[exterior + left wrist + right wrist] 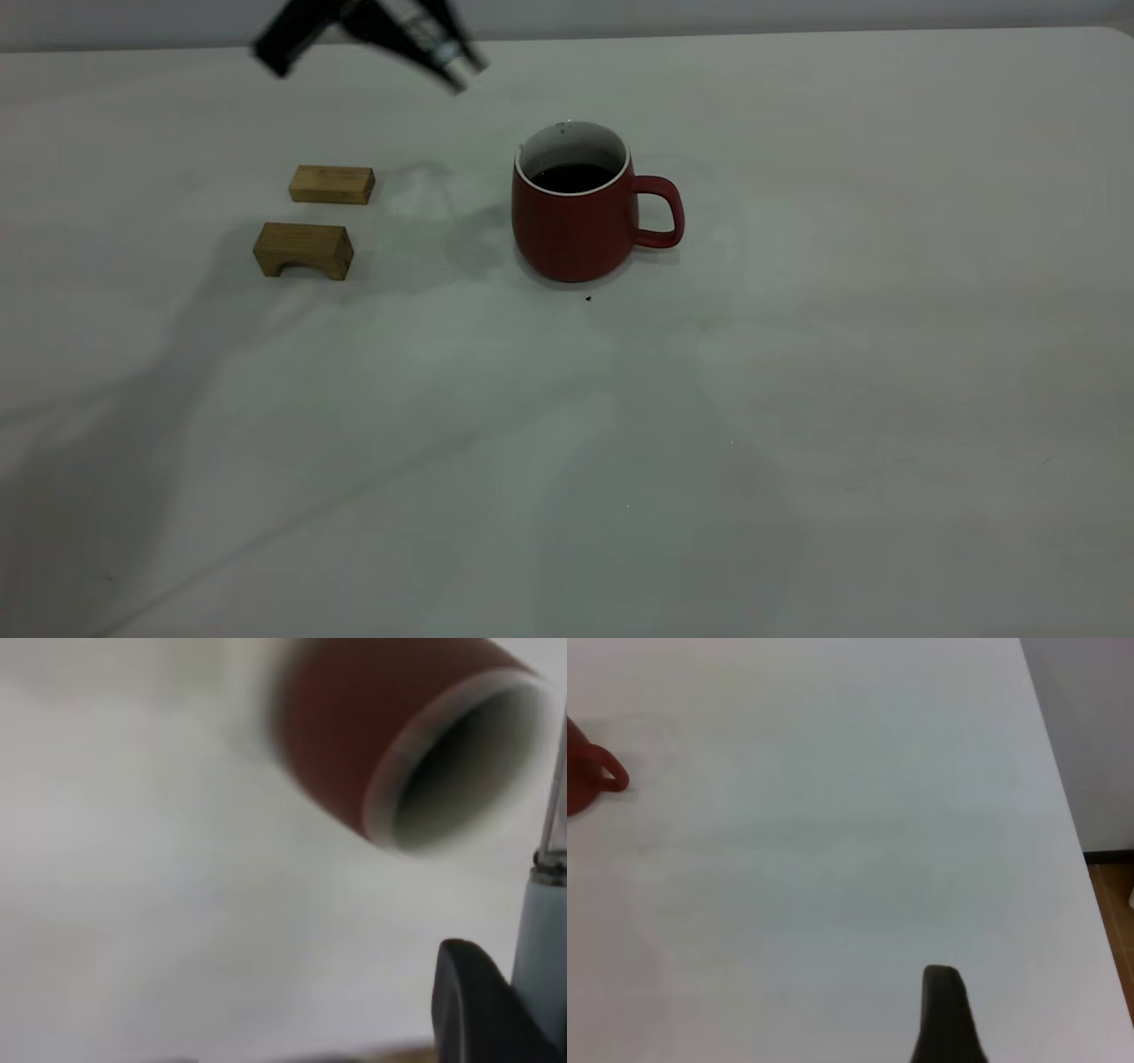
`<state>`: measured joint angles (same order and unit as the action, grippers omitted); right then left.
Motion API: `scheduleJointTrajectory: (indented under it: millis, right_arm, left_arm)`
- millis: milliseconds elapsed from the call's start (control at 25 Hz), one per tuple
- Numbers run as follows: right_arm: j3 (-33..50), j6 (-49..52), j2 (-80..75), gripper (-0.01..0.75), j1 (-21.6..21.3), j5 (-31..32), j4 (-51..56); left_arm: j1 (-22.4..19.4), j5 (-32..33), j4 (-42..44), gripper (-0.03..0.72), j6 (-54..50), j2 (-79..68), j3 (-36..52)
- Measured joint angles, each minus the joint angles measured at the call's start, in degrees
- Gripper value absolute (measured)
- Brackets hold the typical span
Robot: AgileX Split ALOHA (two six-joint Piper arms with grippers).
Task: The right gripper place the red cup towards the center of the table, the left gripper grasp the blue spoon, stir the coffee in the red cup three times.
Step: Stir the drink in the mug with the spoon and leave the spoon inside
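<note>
While the dark red, round-bellied matte cup (pixel 576 221) stands upright near the middle of the broad off-white table (pixel 797 443), its loop handle points toward the exterior view's right and its white lining shows above the dark, nearly black coffee (pixel 573 177) inside. At the far edge of the table, above and to the left of the cup, the black left gripper (pixel 447 58) hangs in the air, blurred, well clear of the rim. Its wrist view shows a black finger (pixel 469 1010) pressed beside the pale blue-white handle of the small spoon (pixel 542 957), whose grey metal neck runs up past the cup's mouth, so the fingers are clamped on the spoon; the bowl is out of sight. Two tan wooden blocks lie left of the cup, well apart from it: a flat one (pixel 331 184) farther back and an arched one (pixel 304 250) nearer the camera. Only one dark fingertip (pixel 948 1014) of the right gripper shows, in its own wrist view, over bare table far from the cup's handle; whether that hand is spread or closed cannot be told.
</note>
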<state>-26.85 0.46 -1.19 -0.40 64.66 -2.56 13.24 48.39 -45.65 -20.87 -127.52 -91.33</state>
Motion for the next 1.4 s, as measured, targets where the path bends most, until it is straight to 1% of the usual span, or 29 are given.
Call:
scheduleJointTrajectory:
  millis: [160, 320, 480, 560, 720, 800, 960, 1040, 1160, 1400]
  right_arm:
    - [0.0, 0.0, 0.0, 0.564, 0.0, 0.0, 0.0]
    - [0.0, 0.0, 0.0, 0.564, 0.0, 0.0, 0.0]
    - [0.0, 0.0, 0.0, 0.564, 0.0, 0.0, 0.0]
    - [0.0, 0.0, 0.0, 0.564, 0.0, 0.0, 0.0]
    - [0.0, 0.0, 0.0, 0.564, 0.0, 0.0, 0.0]
    - [0.0, 0.0, 0.0, 0.564, 0.0, 0.0, 0.0]
    - [0.0, 0.0, 0.0, 0.564, 0.0, 0.0, 0.0]
    - [0.0, 0.0, 0.0, 0.564, 0.0, 0.0, 0.0]
    - [0.0, 0.0, 0.0, 0.564, 0.0, 0.0, 0.0]
    - [0.0, 0.0, 0.0, 0.563, 0.0, 0.0, 0.0]
  left_arm:
    - [0.0, 3.7, -14.5, 0.142, -3.6, 0.0, 0.0]
    - [0.0, 7.2, -25.3, 0.142, -5.0, 0.0, 0.0]
    - [0.0, 9.2, -30.5, 0.142, -6.0, 0.0, 0.0]
    - [0.1, 9.1, -32.5, 0.142, -9.3, 0.0, 0.0]
    - [1.2, 6.3, -36.5, 0.142, -22.9, -0.3, 0.0]
    - [2.3, 2.9, -37.0, 0.142, -30.7, -1.0, 0.0]
    - [4.4, -4.0, -37.4, 0.142, -39.8, -3.4, 0.0]
    - [5.0, -5.8, -38.4, 0.142, -41.5, -4.8, 0.0]
    - [5.2, -6.7, -41.0, 0.142, -41.5, -6.7, 0.0]
    - [5.3, -9.9, -47.7, 0.142, -37.1, -12.1, -0.8]
